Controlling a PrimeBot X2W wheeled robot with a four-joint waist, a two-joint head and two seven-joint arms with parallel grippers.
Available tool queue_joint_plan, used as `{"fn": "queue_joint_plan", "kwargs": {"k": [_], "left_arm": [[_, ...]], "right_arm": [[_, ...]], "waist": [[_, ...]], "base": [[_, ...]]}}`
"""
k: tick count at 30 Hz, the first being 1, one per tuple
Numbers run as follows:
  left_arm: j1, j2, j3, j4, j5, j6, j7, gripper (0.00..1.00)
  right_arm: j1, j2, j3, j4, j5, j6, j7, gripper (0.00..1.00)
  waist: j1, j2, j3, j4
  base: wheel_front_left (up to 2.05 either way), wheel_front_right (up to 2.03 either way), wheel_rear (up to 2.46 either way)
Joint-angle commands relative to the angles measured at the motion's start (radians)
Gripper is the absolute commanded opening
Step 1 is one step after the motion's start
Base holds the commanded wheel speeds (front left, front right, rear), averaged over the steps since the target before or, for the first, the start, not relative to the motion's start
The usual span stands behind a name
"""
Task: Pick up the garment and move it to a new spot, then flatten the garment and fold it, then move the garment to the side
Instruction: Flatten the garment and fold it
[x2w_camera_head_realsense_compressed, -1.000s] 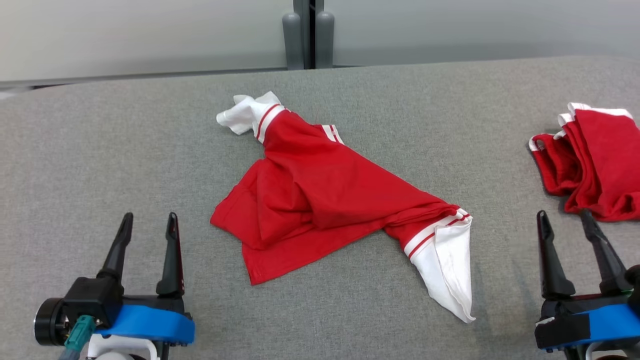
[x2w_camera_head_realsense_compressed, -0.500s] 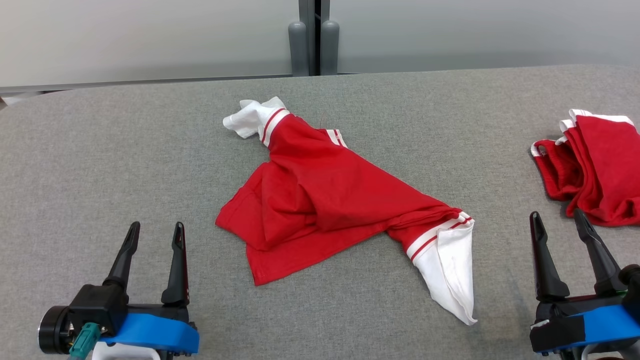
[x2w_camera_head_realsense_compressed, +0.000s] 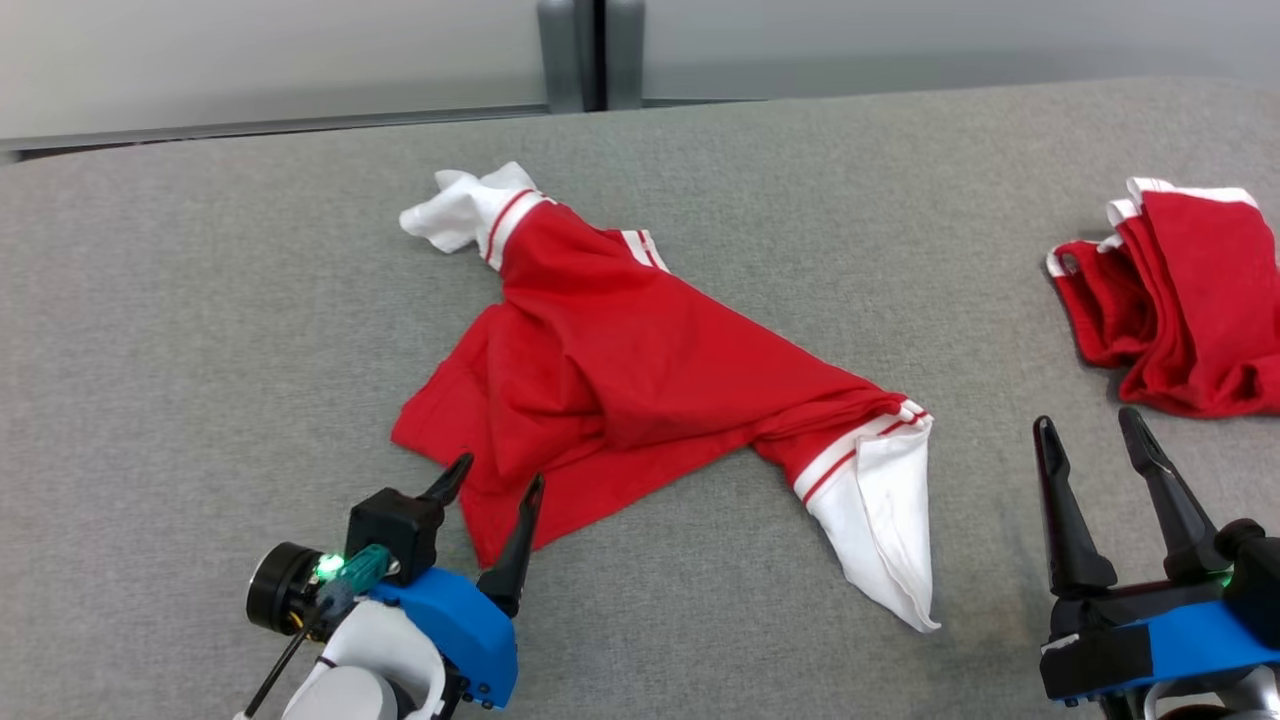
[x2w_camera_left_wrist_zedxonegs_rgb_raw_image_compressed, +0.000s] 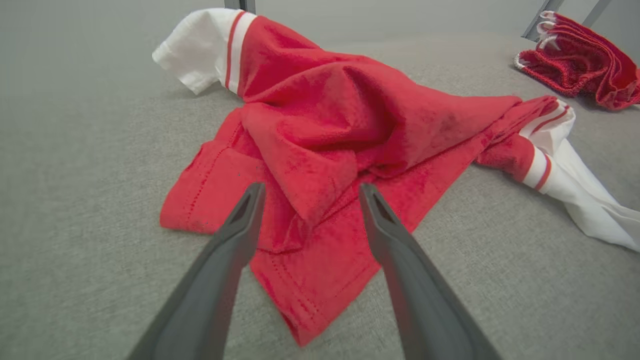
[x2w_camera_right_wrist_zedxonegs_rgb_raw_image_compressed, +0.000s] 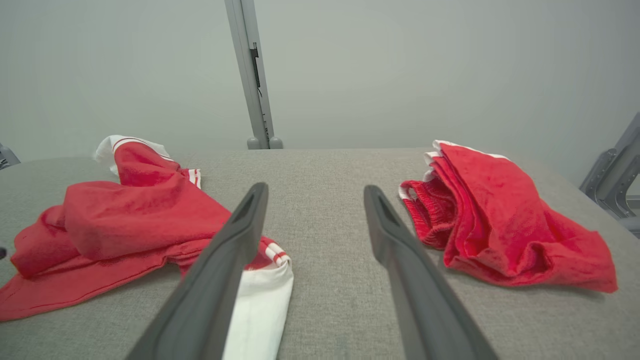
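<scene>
Bench notes. We record a counter covered edge to edge in grey woven fabric, its surface flat and matte. Behind its far edge stands a pale grey-green wall of smooth panels. A slim vertical grey post divides the wall near the middle, with two rounded grey caps at its foot where it meets the counter. At the far right we see an angled grey metal frame. Light is even and diffuse, and shadows on the fabric are soft.

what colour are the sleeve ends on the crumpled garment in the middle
White, each set off from the red body by thin red and white stripes. The near sleeve end shows best in the head view.
</scene>
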Motion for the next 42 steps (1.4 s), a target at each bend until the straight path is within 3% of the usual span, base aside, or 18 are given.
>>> {"fn": "queue_joint_plan", "kwargs": {"k": [1,6,7,8,20,23,26,27,28,35,42], "left_arm": [[-0.027,-0.003,-0.007,0.036,-0.007,-0.008,0.026,1.00],[-0.096,-0.018,-0.014,0.147,-0.019,-0.026,0.069,1.00],[-0.115,-0.020,-0.010,0.156,-0.016,-0.027,0.058,0.29],[-0.131,-0.020,-0.002,0.166,-0.013,-0.020,0.053,0.00],[-0.406,0.012,0.082,0.211,0.024,-0.005,-0.066,0.00],[-0.494,0.010,0.102,0.272,0.020,-0.019,-0.100,0.00],[-0.556,-0.010,0.113,0.376,-0.015,-0.059,-0.110,0.00],[-0.572,-0.021,0.116,0.417,-0.032,-0.075,-0.106,0.40],[-0.593,-0.022,0.117,0.453,-0.035,-0.085,-0.115,1.00],[-0.588,-0.053,0.116,0.619,-0.064,-0.112,-0.220,1.00],[-0.422,-0.053,0.163,0.494,-0.073,-0.060,-0.303,1.00]], "right_arm": [[-0.016,0.000,-0.001,0.004,0.008,0.000,-0.002,1.00],[-0.024,0.000,-0.007,0.015,0.020,0.000,-0.015,1.00],[-0.028,0.000,-0.006,0.017,0.022,0.000,-0.015,1.00],[-0.032,0.000,-0.004,0.019,0.024,0.000,-0.017,1.00],[-0.069,0.000,-0.009,0.052,0.042,0.000,-0.040,1.00],[-0.083,0.000,-0.008,0.069,0.052,0.000,-0.048,1.00],[-0.095,0.000,-0.007,0.088,0.061,0.000,-0.060,1.00],[-0.099,0.000,-0.005,0.095,0.067,0.000,-0.064,1.00],[-0.104,0.000,-0.004,0.103,0.069,0.000,-0.068,1.00],[-0.116,0.000,0.000,0.142,0.065,0.000,-0.102,1.00],[-0.093,0.000,-0.023,0.117,0.024,0.000,-0.090,1.00]], "waist": [[-0.0001,-0.0001,0.010,-0.009],[-0.0001,-0.0001,0.039,-0.026],[-0.0001,-0.0001,0.043,-0.029],[-0.0001,-0.0001,0.048,-0.033],[-0.0001,-0.0001,0.099,-0.062],[-0.0001,-0.0001,0.117,-0.077],[-0.0001,-0.0001,0.135,-0.088],[-0.0001,-0.0001,0.142,-0.092],[-0.0001,-0.0001,0.146,-0.095],[-0.0001,-0.0001,0.150,-0.098],[-0.0001,-0.0001,0.095,-0.052]], "base": [[0.00,0.00,0.00],[0.00,0.00,0.00],[0.00,0.00,0.00],[0.00,0.00,0.00],[0.00,0.00,0.00],[0.00,0.00,0.00],[0.00,0.00,0.00],[0.00,0.00,0.00],[0.00,0.00,0.00],[0.00,0.00,0.00],[0.00,0.00,0.00]]}}
